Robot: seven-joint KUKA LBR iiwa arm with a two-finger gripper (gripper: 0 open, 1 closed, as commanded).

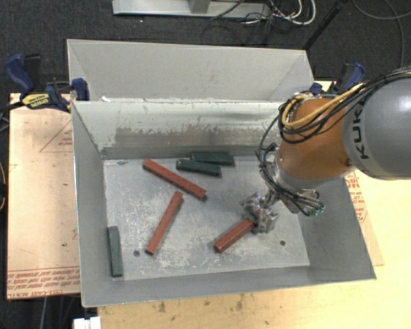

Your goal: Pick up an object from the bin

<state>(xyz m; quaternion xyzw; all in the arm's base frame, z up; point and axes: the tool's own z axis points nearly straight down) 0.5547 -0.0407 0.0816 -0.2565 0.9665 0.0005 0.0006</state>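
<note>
My gripper (260, 218) is low over the bin floor at the right, under the arm's orange cover. Its fingertips sit at the upper right end of a short red-brown bar (231, 237) that lies slanted on the floor. Whether the bar's end is between the fingers I cannot make out. Farther left lies a longer red-brown bar (165, 222), slanted and apart from the gripper.
A third red-brown bar (174, 179) lies slanted at centre left. Two dark green bars (204, 164) lie side by side near the back wall. Another dark green bar (114, 251) lies along the left wall at the front.
</note>
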